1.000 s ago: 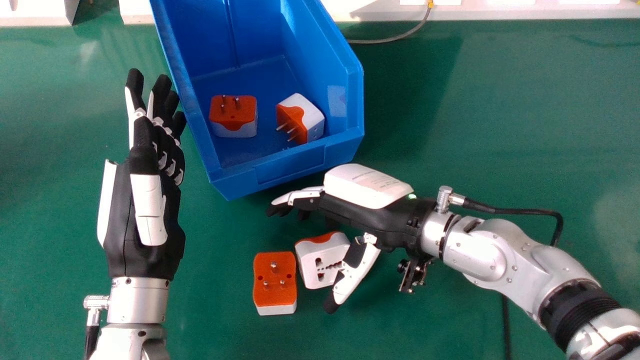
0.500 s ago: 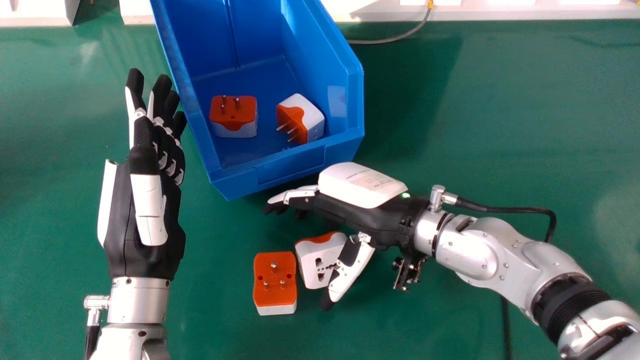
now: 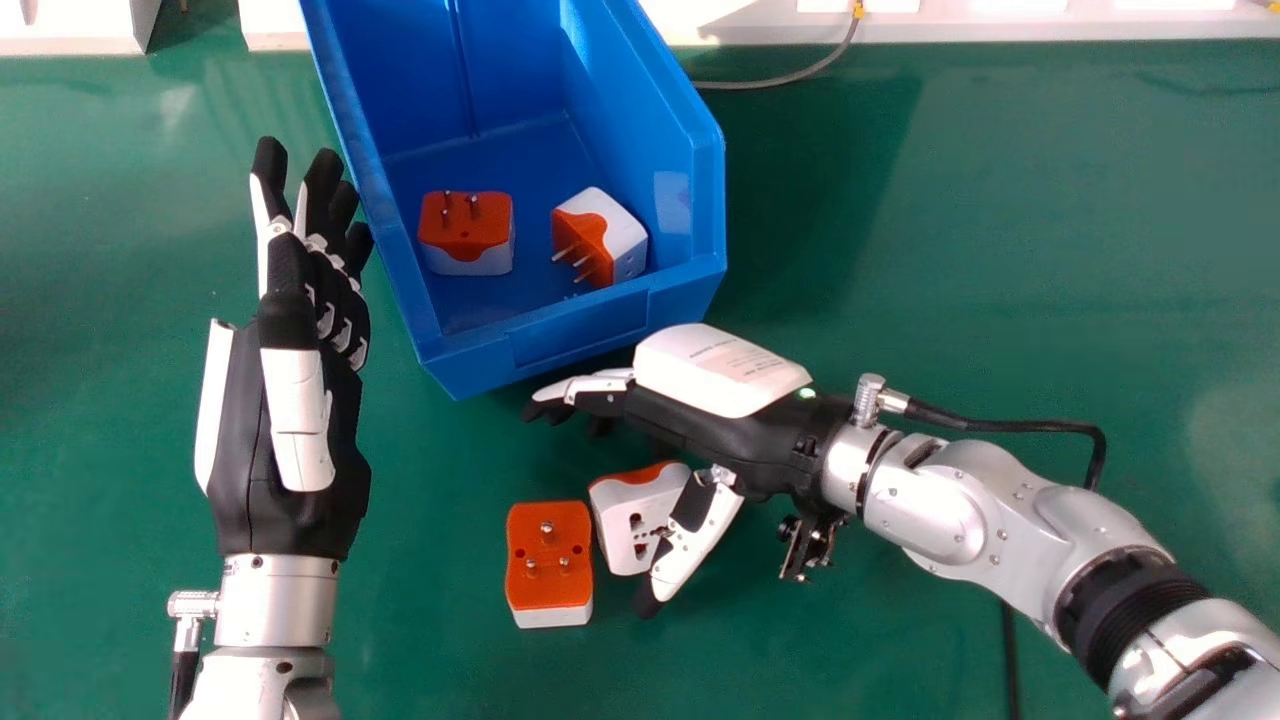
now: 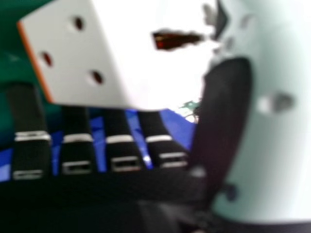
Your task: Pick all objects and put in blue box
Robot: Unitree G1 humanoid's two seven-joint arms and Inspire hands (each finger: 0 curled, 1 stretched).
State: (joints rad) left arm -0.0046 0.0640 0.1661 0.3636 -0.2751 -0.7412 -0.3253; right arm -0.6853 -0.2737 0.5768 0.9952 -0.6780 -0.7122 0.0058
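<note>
One right hand (image 3: 715,432), fingers and thumb apart around one adapter (image 3: 617,512) (to pinch it, we judge); one left hand (image 3: 298,425), fingers straight

Head view looks forward and down; right hand view, close-up.

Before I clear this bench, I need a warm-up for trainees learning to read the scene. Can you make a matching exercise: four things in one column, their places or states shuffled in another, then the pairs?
Things
1. Left hand
2. Right hand
3. Blue box
4. The loose adapter farther to the left

Places or states
A. Has two adapters inside
B. Lies with its orange face and pins up
C. Beside the box's left wall
D. By the near end of the box, thumb spread away from the fingers

Right pairs
1-C; 2-D; 3-A; 4-B
</note>
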